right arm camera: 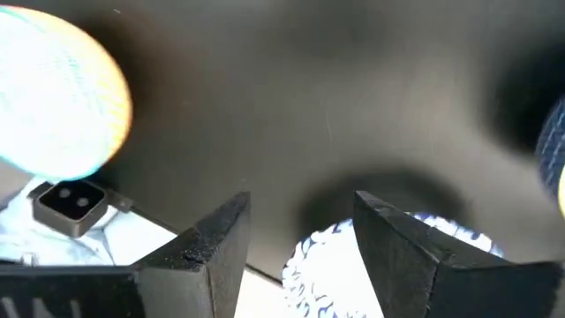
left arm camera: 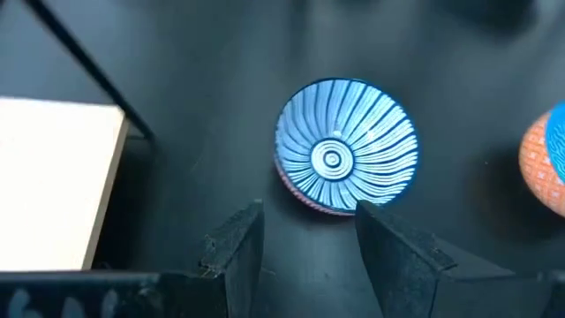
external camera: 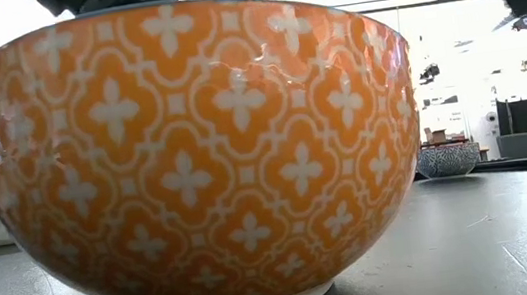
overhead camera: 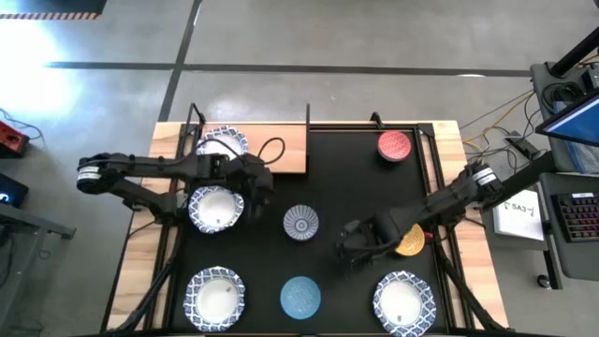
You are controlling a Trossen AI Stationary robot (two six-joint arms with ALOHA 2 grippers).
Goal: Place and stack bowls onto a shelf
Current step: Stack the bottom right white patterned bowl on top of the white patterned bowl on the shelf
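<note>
The wooden shelf (overhead camera: 285, 150) stands at the table's far left with one white blue-rimmed bowl (overhead camera: 222, 145) on it. My left gripper (overhead camera: 267, 187) hovers open, just left of the blue-grey radial bowl (left arm camera: 346, 157), touching nothing. Another white bowl (overhead camera: 216, 208) sits under the left arm. My right gripper (overhead camera: 344, 248) is open and empty over the mat, right of the radial bowl (overhead camera: 300, 223). The yellow bowl (overhead camera: 412, 243) is partly hidden under the right arm. The red bowl (overhead camera: 395, 146) sits at the far right. The light-blue bowl (overhead camera: 300, 296), orange outside (external camera: 204, 155), sits near the front edge.
White blue-rimmed bowls rest at the near left (overhead camera: 214, 295) and the near right (overhead camera: 404, 300). The shelf's thin black posts (overhead camera: 307, 117) rise at its corners. A black cable loop (overhead camera: 271, 150) of the left arm sticks out over the shelf board. The black mat (overhead camera: 346, 178) covers the table's middle.
</note>
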